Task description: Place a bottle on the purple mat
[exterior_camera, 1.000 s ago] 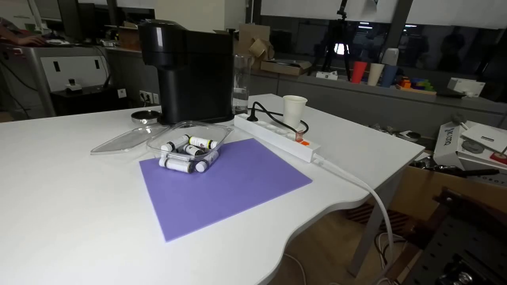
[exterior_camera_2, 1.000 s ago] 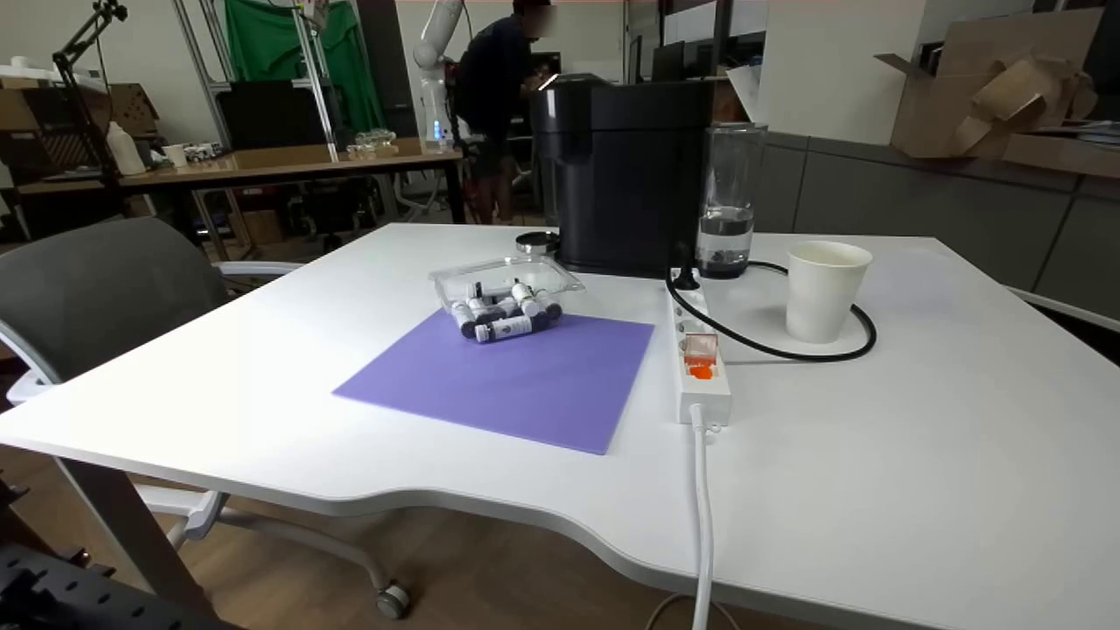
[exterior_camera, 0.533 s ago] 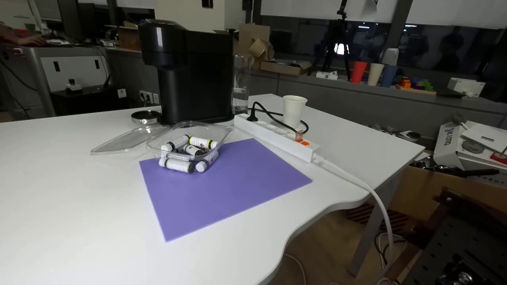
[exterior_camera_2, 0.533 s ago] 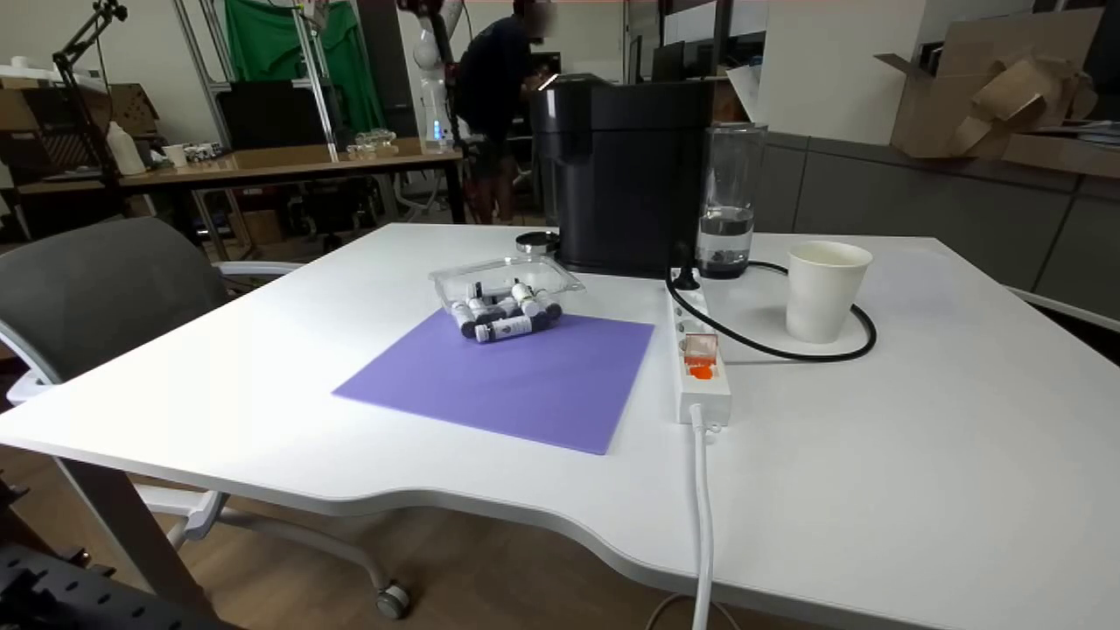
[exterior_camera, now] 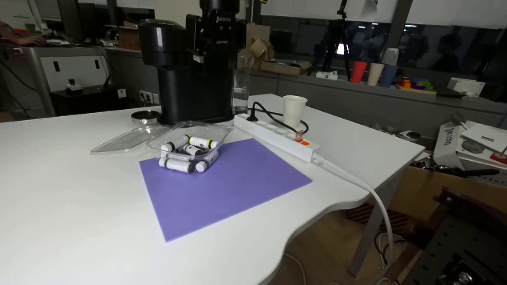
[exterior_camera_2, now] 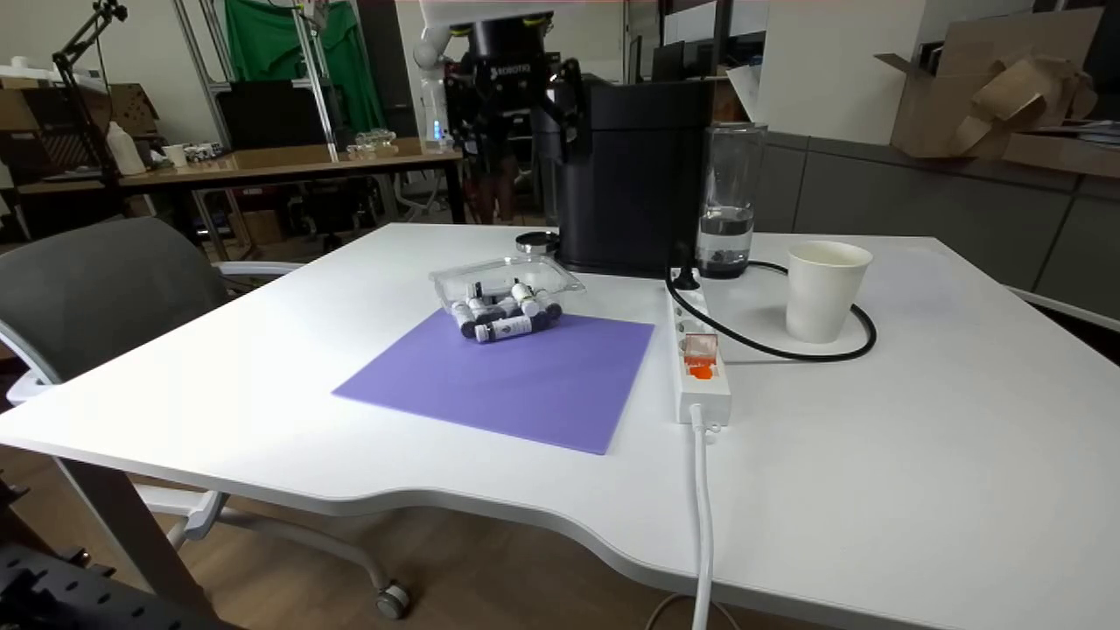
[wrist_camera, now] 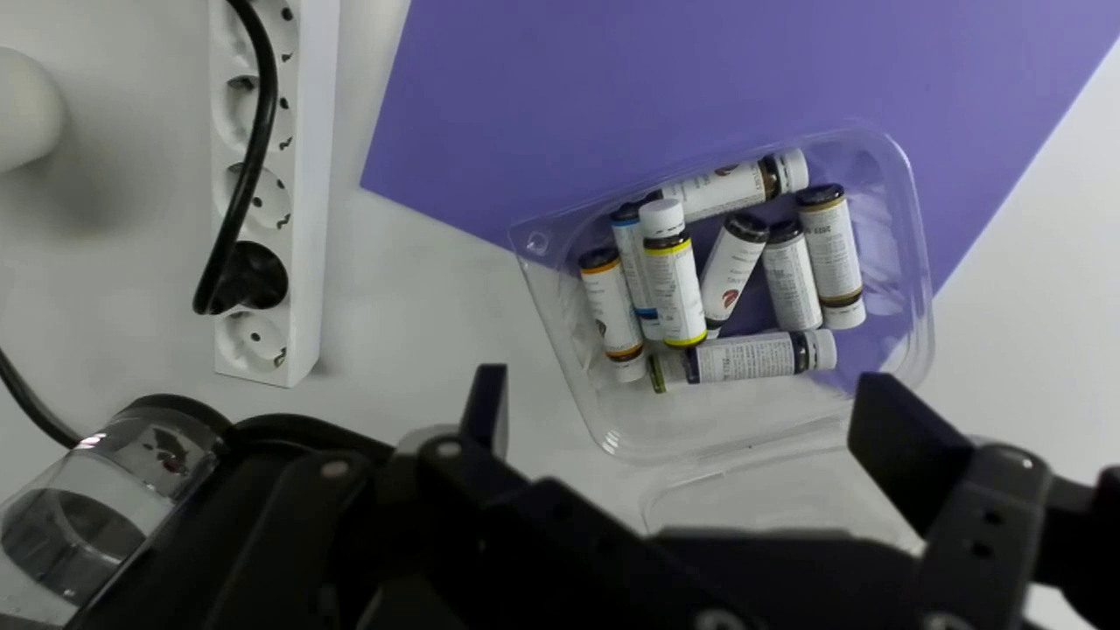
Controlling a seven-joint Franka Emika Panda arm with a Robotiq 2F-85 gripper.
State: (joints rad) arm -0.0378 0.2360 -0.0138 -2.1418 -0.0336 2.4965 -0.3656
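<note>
Your gripper [wrist_camera: 681,398] released, the bottles [wrist_camera: 675,289] in their tub [wrist_camera: 709,424]

Your gripper's fingers [wrist_camera: 487,407] are spread wide apart, holding nothing. In both exterior views it hangs well above the worktop [exterior_camera: 79,206], seen against the black coffee machine [exterior_camera_2: 643,184] that stands toward the far edge.

Your bottles, small and mostly white-labelled, lie jumbled in the clear tub; which one the task means, you cannot tell. The tub straddles one side of the purple mat [exterior_camera: 233,190], partly on it and partly on the bare worktop. From there the mat spreads flat toward the edge with the curved cutout, stopping short of it.

Just beside the tub you see a clear lid [exterior_camera: 126,141], and near the foot of the coffee machine a round tin [exterior_camera: 145,116]. Along another side of the mat runs a white power strip [exterior_camera: 273,136]; its white cable [exterior_camera_2: 703,516] drops over the curved edge. A tall glass [exterior_camera_2: 726,236] with some liquid in it stands next to the machine. Beyond the strip, toward the far right corner in an exterior view, a white cup [exterior_camera_2: 824,293] stands upright, a black cord [exterior_camera_2: 792,354] curving partly round it.
</note>
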